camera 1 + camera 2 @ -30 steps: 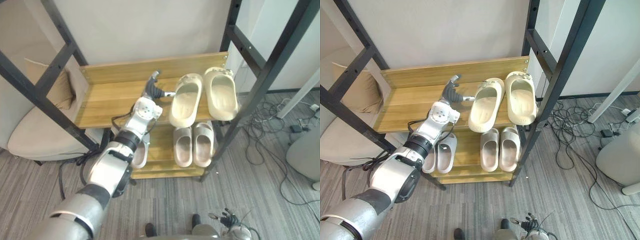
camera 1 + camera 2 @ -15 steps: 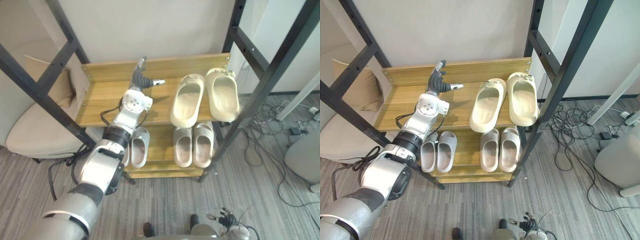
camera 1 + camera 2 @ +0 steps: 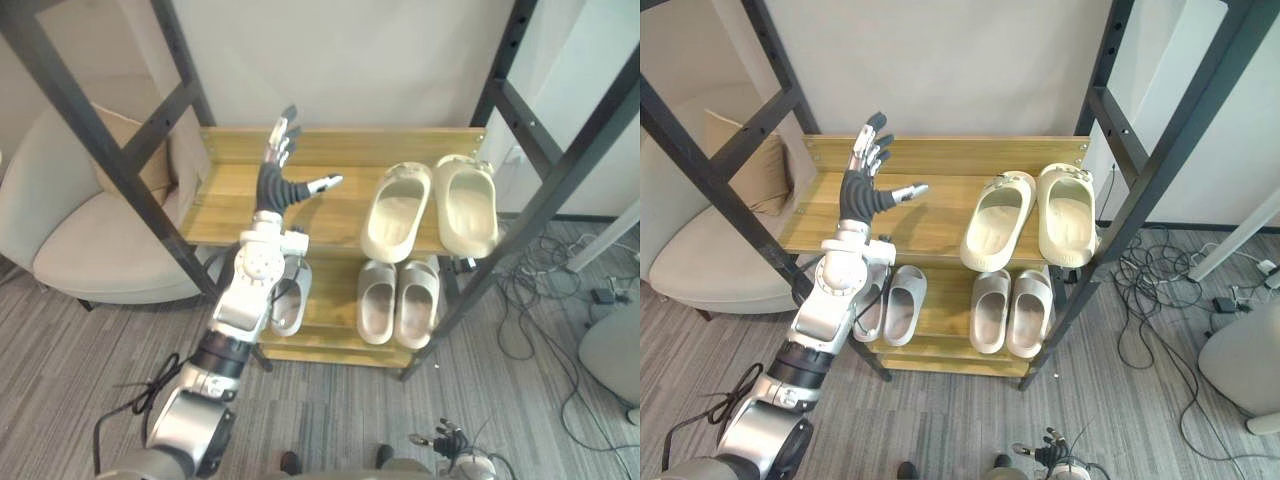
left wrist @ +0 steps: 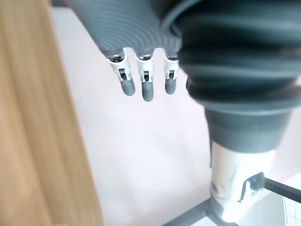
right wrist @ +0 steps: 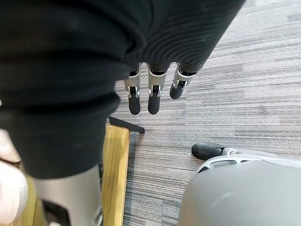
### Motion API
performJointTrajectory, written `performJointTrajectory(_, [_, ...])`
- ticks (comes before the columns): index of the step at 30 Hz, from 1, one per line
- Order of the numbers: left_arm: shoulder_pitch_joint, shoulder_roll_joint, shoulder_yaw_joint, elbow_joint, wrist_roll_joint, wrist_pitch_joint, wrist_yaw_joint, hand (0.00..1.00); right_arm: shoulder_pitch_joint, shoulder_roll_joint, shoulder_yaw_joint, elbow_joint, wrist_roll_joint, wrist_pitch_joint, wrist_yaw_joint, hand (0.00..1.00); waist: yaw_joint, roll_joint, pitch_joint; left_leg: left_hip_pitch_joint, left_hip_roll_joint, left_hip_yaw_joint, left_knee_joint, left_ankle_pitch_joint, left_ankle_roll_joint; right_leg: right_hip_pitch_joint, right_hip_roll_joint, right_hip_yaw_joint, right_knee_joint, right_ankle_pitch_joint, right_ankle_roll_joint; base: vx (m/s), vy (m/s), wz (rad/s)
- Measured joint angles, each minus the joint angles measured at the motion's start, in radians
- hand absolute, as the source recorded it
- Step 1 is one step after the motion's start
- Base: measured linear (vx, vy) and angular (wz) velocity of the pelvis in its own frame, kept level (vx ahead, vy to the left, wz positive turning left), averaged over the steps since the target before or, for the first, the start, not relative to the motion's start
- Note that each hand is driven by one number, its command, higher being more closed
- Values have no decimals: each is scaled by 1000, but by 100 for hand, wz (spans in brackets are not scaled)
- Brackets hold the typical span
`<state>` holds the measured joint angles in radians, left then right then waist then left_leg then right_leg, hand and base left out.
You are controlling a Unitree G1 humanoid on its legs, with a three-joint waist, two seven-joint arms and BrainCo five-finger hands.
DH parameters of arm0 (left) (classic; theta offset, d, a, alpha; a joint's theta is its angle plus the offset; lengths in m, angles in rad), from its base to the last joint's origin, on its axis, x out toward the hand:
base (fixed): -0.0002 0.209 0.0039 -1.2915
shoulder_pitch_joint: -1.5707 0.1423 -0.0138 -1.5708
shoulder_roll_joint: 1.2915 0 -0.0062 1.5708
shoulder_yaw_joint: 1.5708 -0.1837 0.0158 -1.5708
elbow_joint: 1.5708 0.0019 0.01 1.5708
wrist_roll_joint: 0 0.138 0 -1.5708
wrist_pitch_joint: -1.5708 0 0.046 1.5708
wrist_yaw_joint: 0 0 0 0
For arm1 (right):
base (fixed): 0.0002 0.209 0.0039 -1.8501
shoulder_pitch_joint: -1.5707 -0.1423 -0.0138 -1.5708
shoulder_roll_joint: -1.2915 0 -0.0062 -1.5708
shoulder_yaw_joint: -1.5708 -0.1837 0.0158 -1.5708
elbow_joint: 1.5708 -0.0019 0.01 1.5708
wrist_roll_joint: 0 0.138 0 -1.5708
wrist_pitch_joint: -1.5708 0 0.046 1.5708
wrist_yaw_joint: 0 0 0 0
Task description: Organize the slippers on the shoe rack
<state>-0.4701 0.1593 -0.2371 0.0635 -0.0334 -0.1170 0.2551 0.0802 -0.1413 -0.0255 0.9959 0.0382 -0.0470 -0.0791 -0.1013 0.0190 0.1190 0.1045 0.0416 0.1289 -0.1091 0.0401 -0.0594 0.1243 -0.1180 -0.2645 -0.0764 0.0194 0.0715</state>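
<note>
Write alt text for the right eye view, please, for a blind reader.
The robot's left hand, fingers straight, is raised above the top shelf of a wooden shoe rack. Cream slippers lie on that shelf's right; two grey pairs sit below.

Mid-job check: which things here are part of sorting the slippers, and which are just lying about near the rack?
Job:
- shoe rack
- cream slippers, top shelf
- right grey slippers, lower shelf
- left grey slippers, lower shelf
- left hand, open above the top shelf
- right hand, low near the floor

Lying about:
- armchair
- cushion
- cables
- black frame
</note>
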Motion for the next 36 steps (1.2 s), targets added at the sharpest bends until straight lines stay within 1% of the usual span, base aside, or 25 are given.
performJointTrajectory(1, [27,-11,-12,-16,-11,-2,-7,0,0,2,0,0,0,0,-1,0,0,-3,-3,1,-1,-2,0,0,0,2,-1,0,0,0,1,6,0,9])
performJointTrajectory(5, [102,-27,-77,-58,-52,-6,-38,0,-2,3,20,2,0,1,-2,0,18,-15,-10,1,-2,-4,0,-1,-1,6,-1,-7,-3,1,4,10,-2,3])
performJointTrajectory(12, [181,-60,-163,-58,-118,-6,-87,0,-5,2,39,2,0,1,-6,0,28,-16,-11,1,-3,-29,0,-1,-1,23,-1,-37,-11,-2,8,-1,-8,10])
performJointTrajectory(15, [192,-58,-241,-45,-137,-3,-112,0,-14,5,43,2,0,2,-7,0,39,-19,-13,1,-4,-30,0,-1,-1,24,-2,-39,-11,-2,8,0,0,0])
performJointTrajectory(18, [193,-59,-300,-25,-149,0,-137,0,-23,15,63,3,0,2,-10,0,40,-26,-19,1,-4,-30,0,-1,-1,23,-2,-39,-11,-2,8,0,0,0])
performJointTrajectory(20, [193,-69,-318,3,-149,0,-152,0,-28,24,69,3,0,2,-11,0,40,-30,-24,1,-4,-30,0,-1,-1,24,-2,-39,-11,-2,8,0,0,0])
performJointTrajectory(23, [194,-76,-334,47,-148,3,-152,0,-32,62,71,3,0,2,-11,0,39,-31,-27,1,-4,-29,0,-1,-1,23,-2,-38,-11,-2,9,0,0,0])
performJointTrajectory(31, [193,-87,-344,78,-149,-6,-151,0,-33,64,77,5,1,8,-14,0,39,-38,-35,2,-3,-27,0,-1,-1,24,-3,-35,-13,-2,9,-4,0,0])
performJointTrajectory(32, [193,-91,-352,92,-154,-7,-151,0,-33,64,78,5,2,8,-14,0,39,-37,-42,3,-2,-27,0,-1,-1,24,-3,-34,-15,-2,9,-37,5,-1])
performJointTrajectory(33, [187,-98,-384,112,-164,-9,-151,0,-32,65,78,5,3,8,-18,0,39,-38,-47,6,-1,-26,0,-1,-1,27,-3,-29,-17,-1,9,0,0,0])
performJointTrajectory(36, [186,-104,-392,126,-165,-12,-151,0,-32,66,79,6,3,8,-19,0,39,-38,-47,14,0,-25,0,-1,-1,35,-3,-28,-19,-2,10,0,0,0])
